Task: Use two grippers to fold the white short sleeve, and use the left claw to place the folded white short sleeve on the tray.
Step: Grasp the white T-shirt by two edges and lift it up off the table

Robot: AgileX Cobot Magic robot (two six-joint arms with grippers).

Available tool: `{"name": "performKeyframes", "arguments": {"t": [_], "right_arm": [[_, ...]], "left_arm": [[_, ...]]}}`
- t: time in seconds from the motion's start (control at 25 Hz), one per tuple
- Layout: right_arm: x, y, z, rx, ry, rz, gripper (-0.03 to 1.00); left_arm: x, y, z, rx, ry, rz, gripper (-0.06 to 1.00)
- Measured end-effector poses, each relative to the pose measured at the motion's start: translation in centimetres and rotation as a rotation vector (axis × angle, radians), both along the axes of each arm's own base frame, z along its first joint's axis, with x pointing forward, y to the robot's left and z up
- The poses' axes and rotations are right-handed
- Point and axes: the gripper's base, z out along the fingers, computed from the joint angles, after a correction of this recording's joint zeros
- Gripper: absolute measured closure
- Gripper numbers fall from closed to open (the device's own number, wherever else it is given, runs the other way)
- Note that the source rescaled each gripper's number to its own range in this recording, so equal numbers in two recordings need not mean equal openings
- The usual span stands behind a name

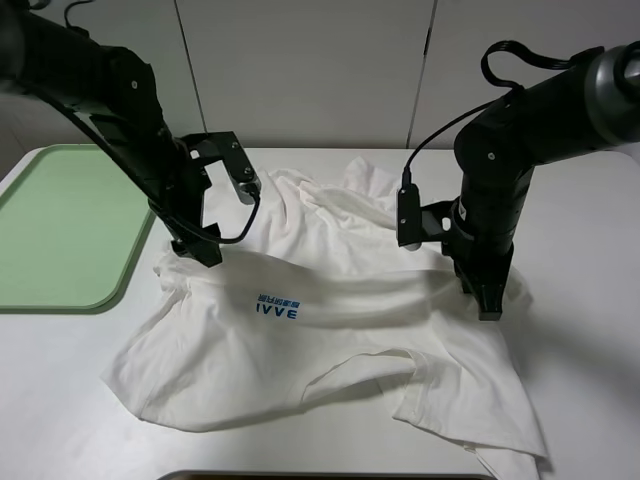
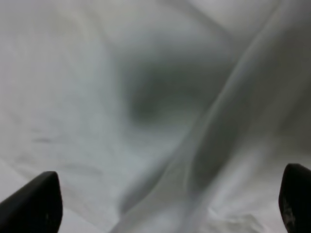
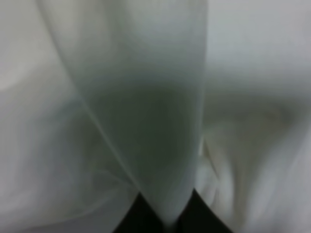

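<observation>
Overhead, the shirt (image 1: 330,300) lies rumpled on the table (image 1: 590,250) just beside the tray (image 1: 60,230). My left claw (image 1: 198,250) sits at its tray-side edge, my right claw (image 1: 488,303) at its far edge. Left wrist: jaws wide over cloth. Right wrist: jaws pinching a fold, probably for lifting.

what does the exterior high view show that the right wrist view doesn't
Only the exterior high view shows the tray, the left gripper, the blue lettering and the table. Only the right wrist view shows, up close, a ridge of cloth pinched between the shut fingers. Both show the white short sleeve and the right gripper holding it.
</observation>
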Motion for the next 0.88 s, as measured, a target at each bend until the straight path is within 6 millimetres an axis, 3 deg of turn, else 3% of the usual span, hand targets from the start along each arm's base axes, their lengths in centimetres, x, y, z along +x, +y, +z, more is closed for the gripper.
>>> {"name": "performKeyframes", "arguments": {"t": [0.24, 0.64, 0.68, 0.76, 0.84, 0.88], "right_arm": [[-0.2, 0.1, 0.0, 0.017, 0.012, -0.033, 0.97], [-0.2, 0.1, 0.0, 0.018, 0.018, -0.041, 0.97], [-0.2, 0.1, 0.0, 0.018, 0.018, -0.041, 0.97], [-0.2, 0.1, 0.0, 0.018, 0.018, -0.041, 0.97], [-0.2, 0.1, 0.0, 0.018, 0.019, -0.042, 0.97], [-0.2, 0.1, 0.0, 0.018, 0.018, -0.044, 0.97]], "left_arm": [[2.1, -1.0, -1.7, 0.031, 0.1, -0.008, 0.06], [2.5, -1.2, -3.3, 0.069, 0.21, -0.018, 0.14], [2.4, -1.1, -3.4, 0.074, 0.225, -0.019, 0.21], [2.3, -1.1, -3.4, 0.077, 0.233, -0.02, 0.26], [2.1, -1.0, -3.4, 0.09, 0.259, -0.025, 0.51], [2.0, -1.0, -3.3, 0.095, 0.275, -0.028, 0.74]]}}
